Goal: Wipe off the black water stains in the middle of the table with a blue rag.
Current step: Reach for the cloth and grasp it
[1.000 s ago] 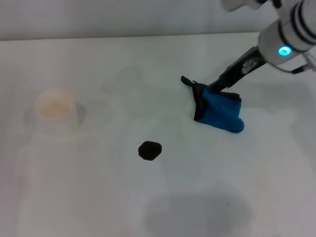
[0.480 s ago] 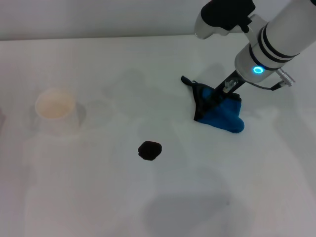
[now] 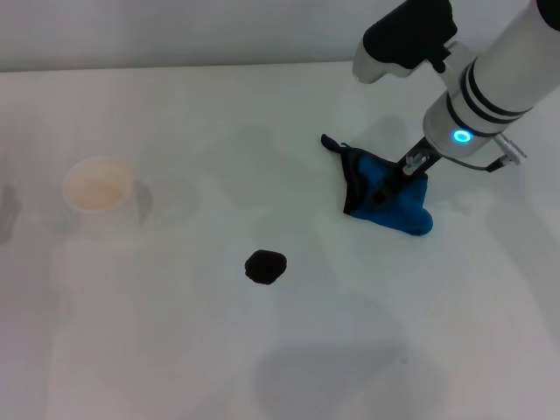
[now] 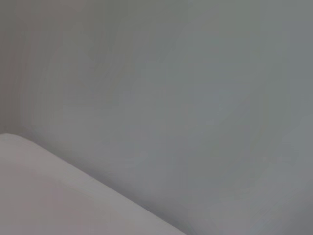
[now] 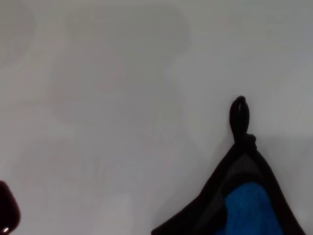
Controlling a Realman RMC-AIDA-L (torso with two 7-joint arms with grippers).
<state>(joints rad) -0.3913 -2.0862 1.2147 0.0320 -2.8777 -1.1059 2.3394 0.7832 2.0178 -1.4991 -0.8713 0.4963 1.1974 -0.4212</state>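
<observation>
The blue rag lies crumpled on the white table at the right, its black loop pointing toward the back. My right gripper comes down from the upper right and rests over the rag's top. The black water stain is a small dark blot in the middle of the table, to the left of the rag and nearer to me, apart from it. The right wrist view shows the rag's black-edged corner, its loop and the stain at the picture's edge. The left gripper is out of view.
A white paper cup stands at the left of the table, well away from the stain. The table's far edge runs along the top of the head view. The left wrist view shows only a plain grey surface.
My right arm has swung in from the upper right, and the gripper has come down farther over the rag. The rag and the stain have stayed in place.
</observation>
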